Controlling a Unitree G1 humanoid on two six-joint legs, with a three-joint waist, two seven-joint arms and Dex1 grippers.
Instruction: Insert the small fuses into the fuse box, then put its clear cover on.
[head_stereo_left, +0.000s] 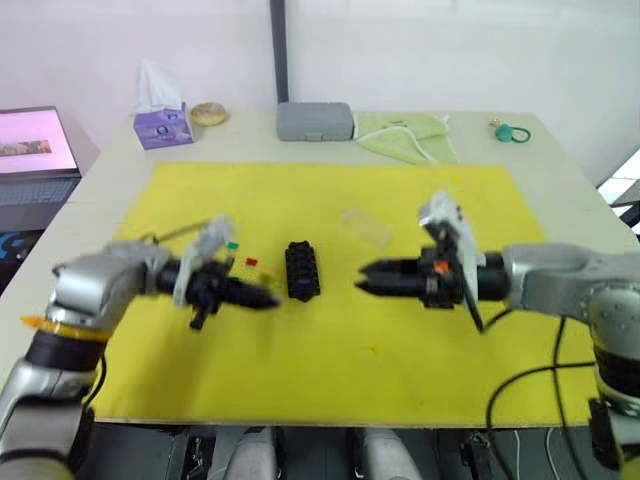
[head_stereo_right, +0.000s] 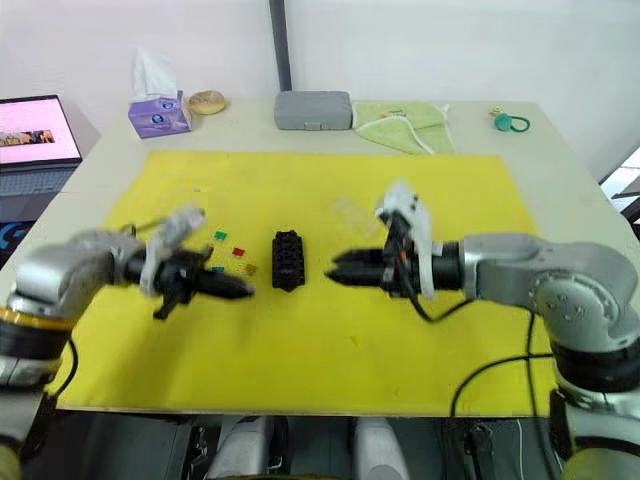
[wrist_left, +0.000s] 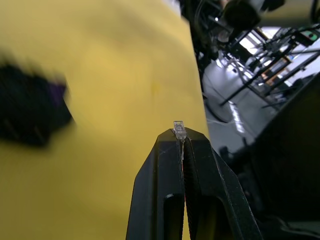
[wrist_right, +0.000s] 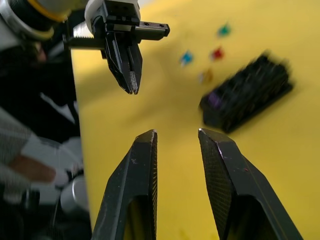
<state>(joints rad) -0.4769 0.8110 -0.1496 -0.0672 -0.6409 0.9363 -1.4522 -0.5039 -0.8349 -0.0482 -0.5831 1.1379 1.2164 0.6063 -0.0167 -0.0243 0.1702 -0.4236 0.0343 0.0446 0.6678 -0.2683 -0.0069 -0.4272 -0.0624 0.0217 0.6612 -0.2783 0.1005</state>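
The black fuse box (head_stereo_left: 302, 270) lies mid-mat, between my two grippers. A purple fuse (wrist_right: 214, 98) sits in one of its slots. My left gripper (head_stereo_left: 268, 297) hovers just left of the box, shut on a small greyish fuse (wrist_left: 179, 128) that pokes out past the fingertips. Loose on the mat left of the box lie green (wrist_right: 224, 30), teal (wrist_right: 186, 57), red (wrist_right: 216, 53) and orange (wrist_right: 206, 76) fuses. My right gripper (wrist_right: 177, 135) points at the box from the right, open and holding nothing. The clear cover (head_stereo_left: 365, 228) rests on the mat behind and to the right of the box.
Everything sits on a yellow mat (head_stereo_left: 330, 370) on a pale table. Along the back edge stand a grey case (head_stereo_left: 314, 121), a tissue box (head_stereo_left: 162, 125), a green cloth (head_stereo_left: 405, 135) and a green ring (head_stereo_left: 510, 131). A laptop (head_stereo_left: 35, 150) sits at far left.
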